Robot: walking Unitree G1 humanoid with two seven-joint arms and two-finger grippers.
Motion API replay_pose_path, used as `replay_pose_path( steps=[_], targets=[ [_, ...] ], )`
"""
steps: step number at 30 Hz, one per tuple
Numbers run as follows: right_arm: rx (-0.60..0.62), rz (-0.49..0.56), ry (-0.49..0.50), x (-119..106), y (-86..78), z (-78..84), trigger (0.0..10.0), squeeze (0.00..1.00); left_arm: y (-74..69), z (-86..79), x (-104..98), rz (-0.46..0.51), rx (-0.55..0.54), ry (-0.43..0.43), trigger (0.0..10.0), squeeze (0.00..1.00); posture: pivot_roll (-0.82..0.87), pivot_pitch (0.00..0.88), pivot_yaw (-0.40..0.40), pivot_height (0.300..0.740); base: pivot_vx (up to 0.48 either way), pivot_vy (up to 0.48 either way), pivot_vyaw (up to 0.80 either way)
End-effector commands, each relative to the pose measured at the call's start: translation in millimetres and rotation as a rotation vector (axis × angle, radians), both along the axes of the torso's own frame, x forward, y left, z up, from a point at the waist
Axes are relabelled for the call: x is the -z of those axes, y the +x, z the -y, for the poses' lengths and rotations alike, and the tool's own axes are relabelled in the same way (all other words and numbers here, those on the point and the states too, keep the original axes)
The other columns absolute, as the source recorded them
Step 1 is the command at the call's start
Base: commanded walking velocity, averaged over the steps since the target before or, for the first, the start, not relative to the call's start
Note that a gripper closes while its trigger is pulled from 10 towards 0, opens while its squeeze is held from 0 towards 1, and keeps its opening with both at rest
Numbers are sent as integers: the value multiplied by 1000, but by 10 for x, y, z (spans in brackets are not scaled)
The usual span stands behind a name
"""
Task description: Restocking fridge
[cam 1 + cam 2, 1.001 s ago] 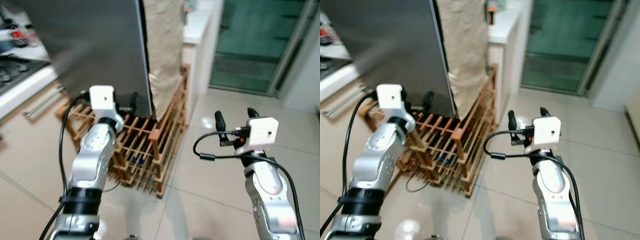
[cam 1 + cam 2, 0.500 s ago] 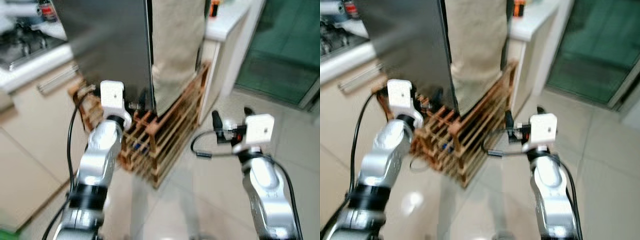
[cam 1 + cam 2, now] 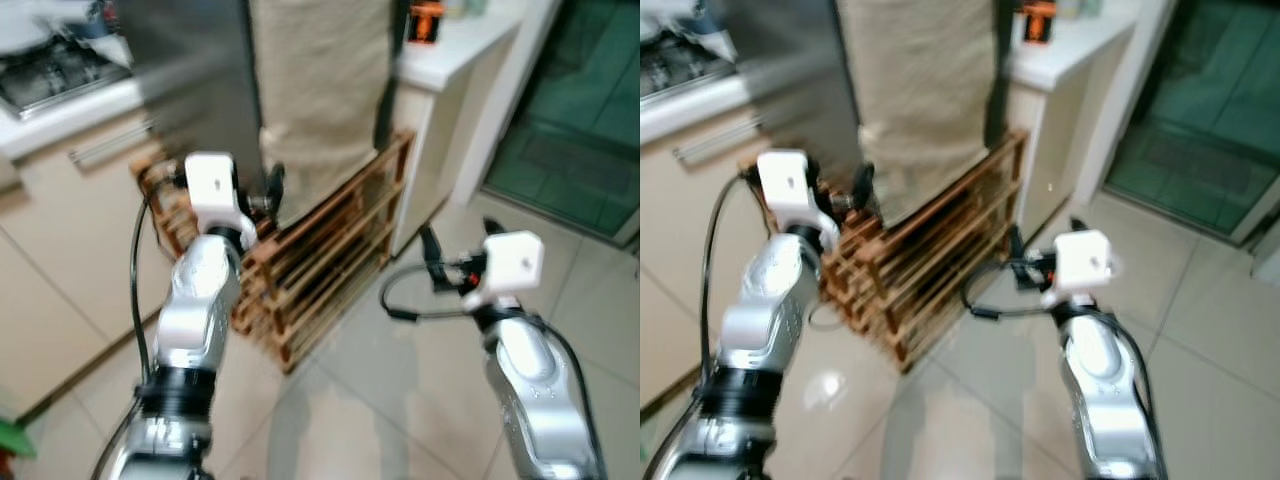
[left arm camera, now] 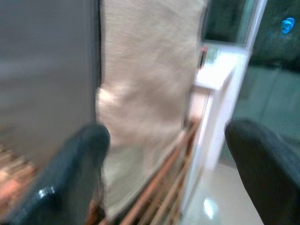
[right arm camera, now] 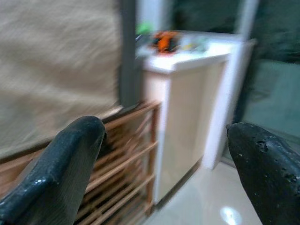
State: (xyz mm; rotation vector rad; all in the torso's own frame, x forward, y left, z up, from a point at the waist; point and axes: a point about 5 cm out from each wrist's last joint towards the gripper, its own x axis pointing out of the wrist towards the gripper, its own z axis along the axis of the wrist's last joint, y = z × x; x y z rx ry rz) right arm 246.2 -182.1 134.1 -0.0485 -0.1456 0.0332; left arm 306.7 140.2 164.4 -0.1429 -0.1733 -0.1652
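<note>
Since a second ago the head camera has swung, so the dark grey fridge [image 3: 190,60] and the beige woven cloth [image 3: 320,90] hanging beside it now sit higher and more central; the arms hold much the same raised pose. Left end effector [image 3: 262,190] hovers just before the slatted wooden rack [image 3: 330,250] on the tiled floor [image 3: 400,380], fingers [image 4: 70,183] spread apart and empty. Right end effector [image 3: 460,245] hangs over the floor, likewise spread and empty. An orange item [image 3: 424,20] stands on the white surface [image 3: 470,45]. Risk: while walking, with blurred views, the left arm could clip the rack or snag the cloth.
</note>
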Motion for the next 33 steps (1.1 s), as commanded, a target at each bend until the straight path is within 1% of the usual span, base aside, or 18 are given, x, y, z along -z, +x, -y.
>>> replay_pose_path(
  steps=[1,3,4,6,7,8,10,13,14,15,16,17,18,21,24,28,31,33],
  targets=[
    [-13,69,36,-104,-162,-8,10000,0,-252,-321,-51,71,-66,55,10000,0,-200,32,55,740,0,0,0],
    [-42,23,-28,26,-360,16,10000,0,-543,-462,185,-27,-86,64,10000,0,-190,43,54,740,0,0,0],
    [-42,23,-28,26,-360,16,10000,0,-543,-462,185,-27,-86,64,10000,0,-190,43,54,740,0,0,0],
    [-68,-19,-82,126,-473,47,10000,0,-787,-531,359,-98,-76,86,10000,0,-184,54,49,740,0,0,0],
    [-51,-40,-83,180,-488,114,10000,0,-964,-588,490,-141,-68,145,10000,0,-179,63,45,740,0,0,0],
    [-51,-40,-83,180,-488,114,10000,0,-964,-588,490,-141,-68,145,10000,0,-179,63,45,740,0,0,0],
    [-44,-45,-86,197,-469,160,10000,0,-1052,-602,568,-174,-71,173,10000,0,-174,71,40,740,0,0,0],
    [-54,-45,-79,185,-431,173,10000,0,-996,-542,493,-150,-89,208,10000,0,-163,75,28,740,0,0,0],
    [-63,-41,-63,169,-396,147,10000,0,-906,-548,438,-168,-151,139,10000,0,-162,76,26,740,458,0,0],
    [-63,-41,-63,169,-396,147,10000,0,-906,-548,438,-168,-151,139,10000,0,-162,76,26,740,458,0,0],
    [-70,-43,-55,167,-377,131,10000,0,-860,-541,426,-182,-170,100,10000,0,-160,77,25,740,461,0,0],
    [-85,-53,-38,175,-330,93,10000,0,-761,-515,381,-184,-194,41,10000,0,-161,73,23,740,458,0,0],
    [-99,-63,-22,180,-286,65,10000,0,-676,-494,329,-174,-209,9,10000,0,-159,73,23,740,461,0,0],
    [-119,-68,23,157,-184,31,10000,0,-531,-462,215,-142,-235,-18,10000,0,-156,69,22,740,474,0,0],
    [-130,-45,18,88,-108,23,10000,0,-491,-401,135,-114,-225,-26,10000,0,-155,64,19,740,480,0,0],
    [-116,-40,12,66,-47,38,10000,0,-476,-384,137,-126,-228,-12,10000,0,-152,50,13,740,480,0,0],
    [-116,-49,13,84,-26,36,10000,0,-434,-359,95,-110,-214,1,10000,0,-150,43,15,740,480,0,627],
    [-118,-56,12,92,-20,31,10000,0,-390,-313,60,-95,-178,13,10000,0,-150,43,15,740,480,0,694]
  ],
)
